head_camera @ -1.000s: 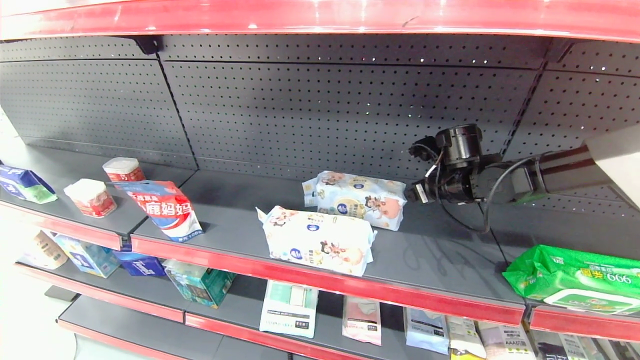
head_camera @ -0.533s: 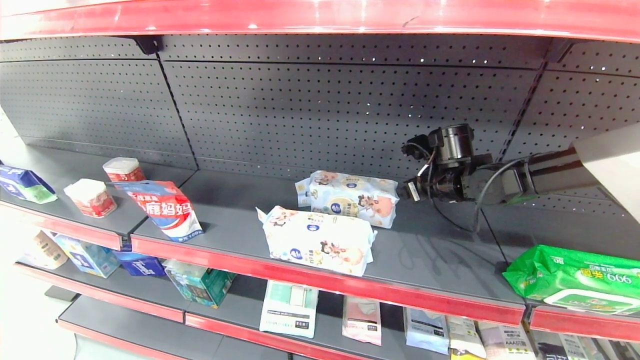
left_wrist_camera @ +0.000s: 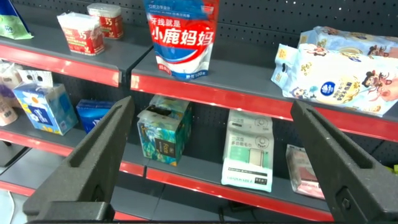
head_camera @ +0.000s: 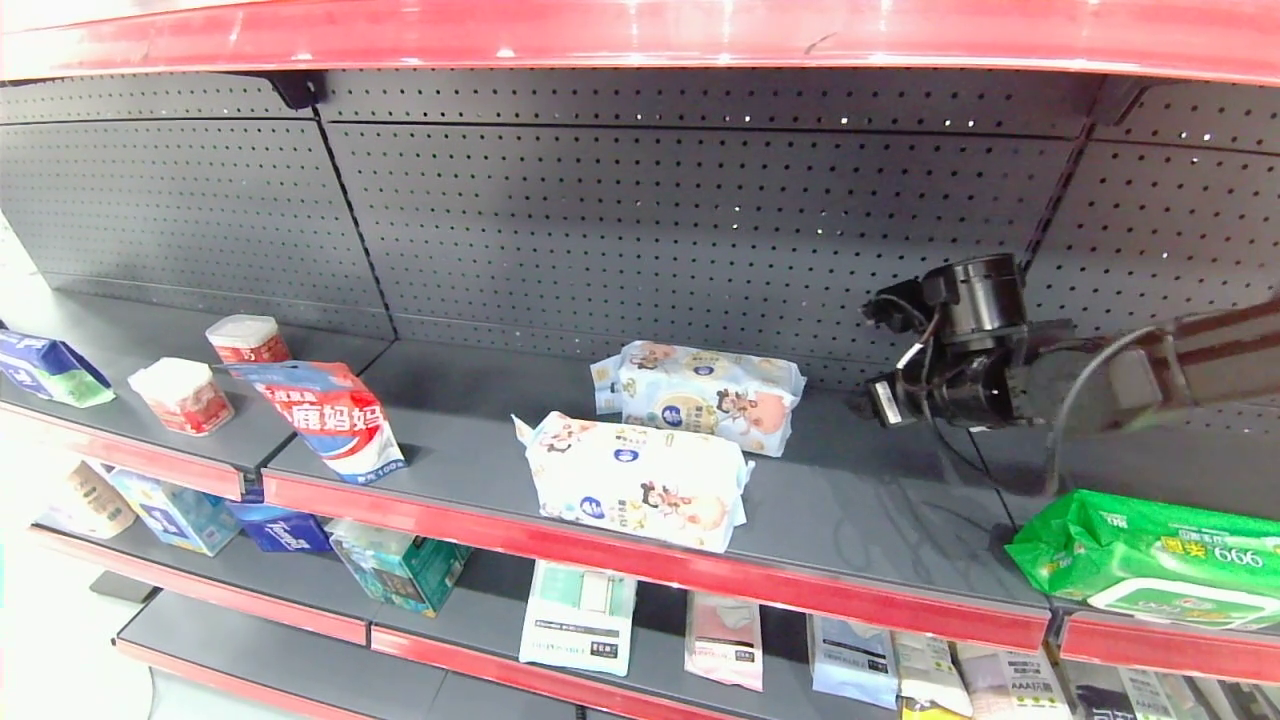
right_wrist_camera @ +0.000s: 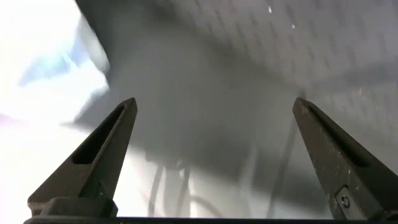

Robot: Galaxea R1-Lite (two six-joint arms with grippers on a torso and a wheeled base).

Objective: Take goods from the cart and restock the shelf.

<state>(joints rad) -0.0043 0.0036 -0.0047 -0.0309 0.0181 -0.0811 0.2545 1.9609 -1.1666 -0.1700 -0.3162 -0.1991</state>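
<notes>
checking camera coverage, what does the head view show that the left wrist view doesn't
Head view only: the right arm held over the shelf, and the green wipes pack farther right. Left wrist view only: the left gripper, open. Both: the blue-and-red pouch, the front cartoon-printed tissue pack and the teal tissue box one shelf down.

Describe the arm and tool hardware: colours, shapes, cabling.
Right arm: dark boxy link ending in a black cylindrical wrist joint, with black cables looping loosely outside it. Right tool: two dark, matte, wedge-shaped fingers tapering to points. Left tool: the same wedge shape, black, with a grainy, foam-like surface.
</notes>
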